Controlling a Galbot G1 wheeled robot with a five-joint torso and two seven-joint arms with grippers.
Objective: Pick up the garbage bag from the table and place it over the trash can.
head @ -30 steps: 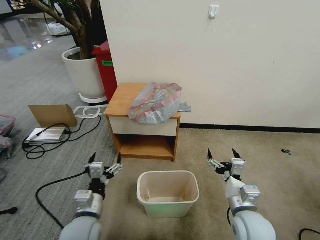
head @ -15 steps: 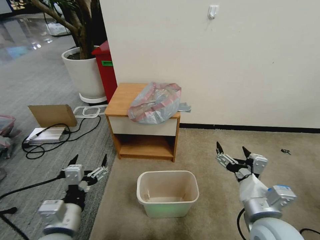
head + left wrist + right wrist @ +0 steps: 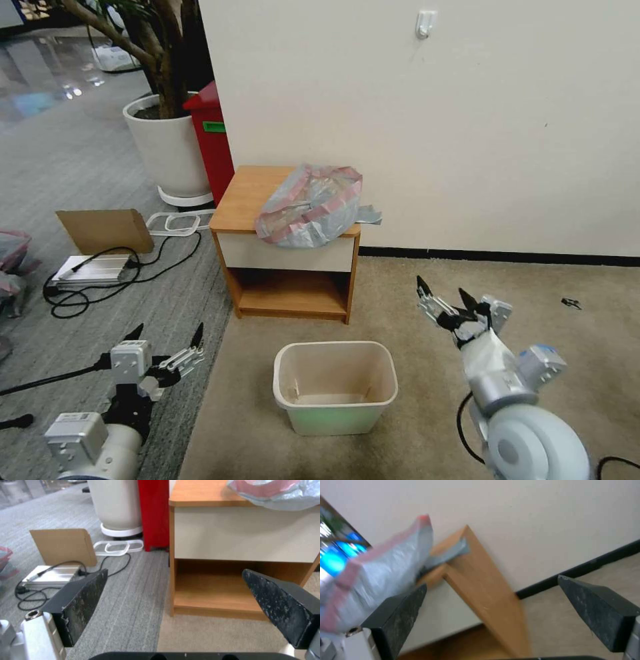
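The crinkly grey plastic bag with a pink band [image 3: 310, 205] lies on the small brown wooden tabletop [image 3: 248, 193] by the white wall [image 3: 467, 120], ahead of both hands. The left hand [image 3: 165, 339] and right hand [image 3: 443, 297] hang wide apart over the carpet [image 3: 413, 427], on either side of the cream plastic bin [image 3: 335, 387].

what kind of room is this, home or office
Probably an office or lab corner staged as a room: carpet tiles, loose cables on the floor, a potted tree, and a lone table against the bare wall.
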